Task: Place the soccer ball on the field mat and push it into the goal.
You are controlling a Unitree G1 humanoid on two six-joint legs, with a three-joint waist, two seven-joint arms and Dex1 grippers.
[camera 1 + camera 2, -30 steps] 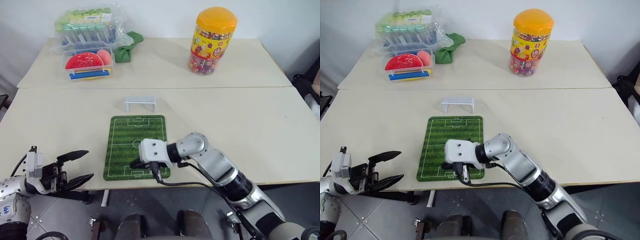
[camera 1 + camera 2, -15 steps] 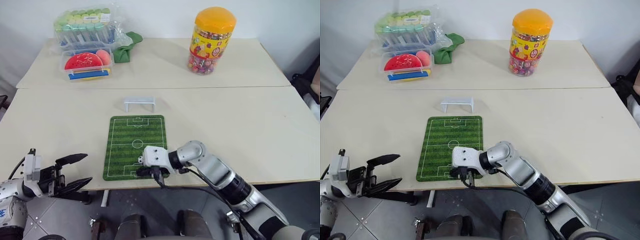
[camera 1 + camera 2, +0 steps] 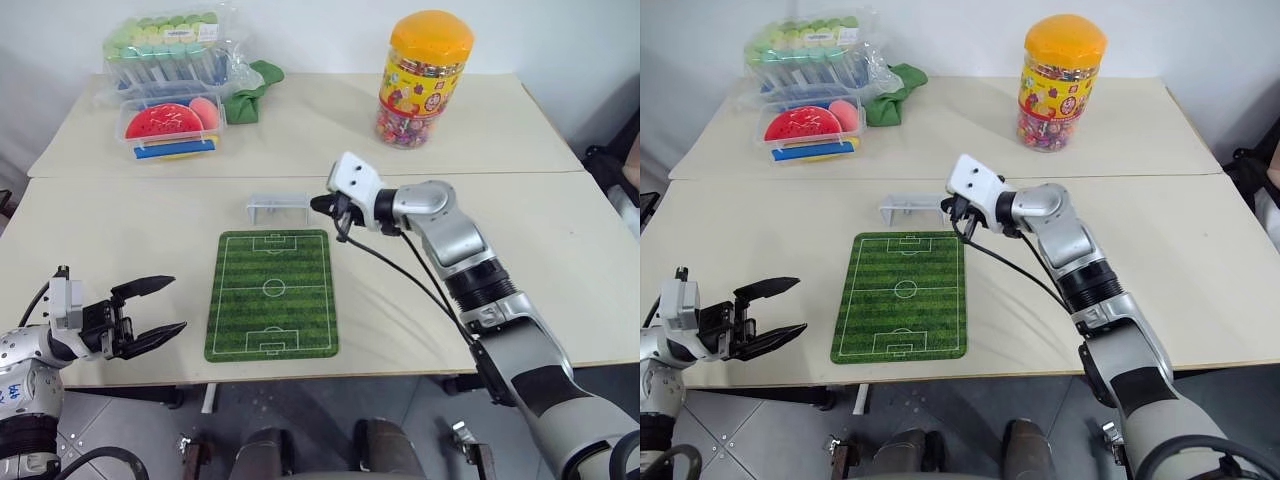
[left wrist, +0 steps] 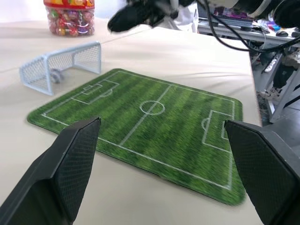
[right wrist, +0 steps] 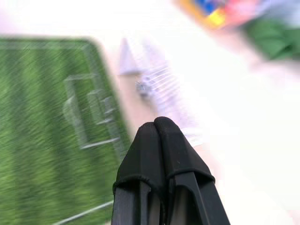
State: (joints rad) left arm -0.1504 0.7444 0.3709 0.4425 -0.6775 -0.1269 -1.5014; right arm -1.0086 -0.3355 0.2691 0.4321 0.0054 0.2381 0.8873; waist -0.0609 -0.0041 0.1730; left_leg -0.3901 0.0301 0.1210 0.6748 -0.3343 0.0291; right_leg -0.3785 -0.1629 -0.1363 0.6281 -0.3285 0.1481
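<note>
- Head views: two pale benches [image 3: 560, 250] butted together stand against a white wall. The field mat [image 3: 273, 293] lies flat near the front edge, and the goal [image 3: 278, 207] stands just beyond its far end. At the back are a sweet jar [image 3: 424, 80] with an orange lid, a green cloth [image 3: 252, 88] and clear toy boxes [image 3: 168, 85].
- The right claw [image 3: 322, 204] hangs by the goal's right post, fingers closed on nothing; the left claw [image 3: 158, 309] hovers open over the bench's front-left part.
- Left wrist view: the soccer ball [image 4: 56, 74] sits inside the goal, on the bench.
- Right wrist view: the closed fingers [image 5: 161, 154] point at the blurred goal.
</note>
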